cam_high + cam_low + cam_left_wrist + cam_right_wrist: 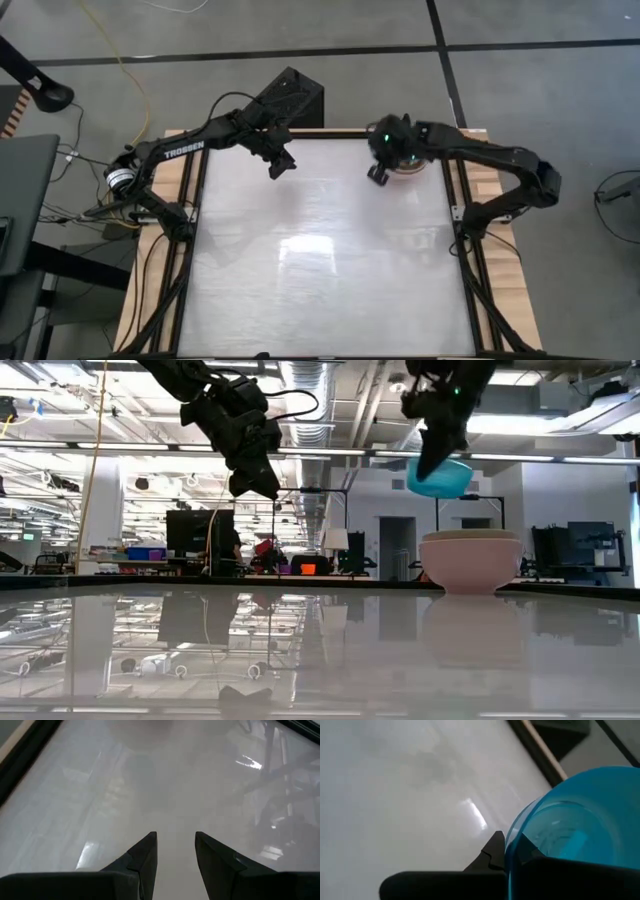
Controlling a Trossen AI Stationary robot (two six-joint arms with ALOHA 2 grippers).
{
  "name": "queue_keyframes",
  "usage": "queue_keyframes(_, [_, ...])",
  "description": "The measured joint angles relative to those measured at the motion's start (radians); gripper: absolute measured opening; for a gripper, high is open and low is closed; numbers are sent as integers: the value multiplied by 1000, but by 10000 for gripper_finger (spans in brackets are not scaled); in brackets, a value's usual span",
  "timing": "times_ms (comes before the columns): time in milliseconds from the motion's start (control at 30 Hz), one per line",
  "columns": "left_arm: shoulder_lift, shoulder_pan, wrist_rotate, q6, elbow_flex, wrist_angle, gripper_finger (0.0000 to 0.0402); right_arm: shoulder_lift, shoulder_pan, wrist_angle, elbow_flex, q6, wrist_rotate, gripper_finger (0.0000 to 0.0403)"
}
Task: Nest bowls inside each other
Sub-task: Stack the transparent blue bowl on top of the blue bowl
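Table-top (pixel 320 260): right end effector (pixel 432 460) pinches teal bowl (pixel 445 478).

Bowls and both arms gathered along the top edge of the counter (pixel 320 280).

In the high view the stack of small round plastic bowls (pixel 472 560), a salmon-pink one outermost, stands on the counter at the upper right of centre, close to the far edge. The right end effector (pixel 432 460) hangs above that stack, clamped on the rim of the bright teal round plastic bowl (pixel 440 478), which sits in the air just above and slightly left of the stack in the low view, not touching it. The left end effector (pixel 281 166) hovers over bare counter at upper left of centre, well apart from the stack, its fingers (pixel 145 855) parted.
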Motion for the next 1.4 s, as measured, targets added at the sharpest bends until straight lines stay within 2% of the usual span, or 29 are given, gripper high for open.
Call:
queue_keyframes(200, [0,-19,2,-2,0,0,117,33,-166,-13,0,-69,-33,0])
queue_keyframes(433, [0,-35,1,-2,0,0,117,97,-284,-47,0,-73,-86,0])
queue_keyframes(800, [0,-35,-3,-6,0,-1,116,177,-307,-34,-28,-11,-86,0])
queue_keyframes(1067, [0,-35,-5,-7,0,-2,116,169,-305,0,-139,69,-68,0])
queue_keyframes(1267, [0,-35,-5,-9,0,-2,116,157,-304,4,-151,135,-19,1])
queue_keyframes(1400, [0,-35,-5,-15,0,-2,116,157,-305,8,-152,146,-8,31])
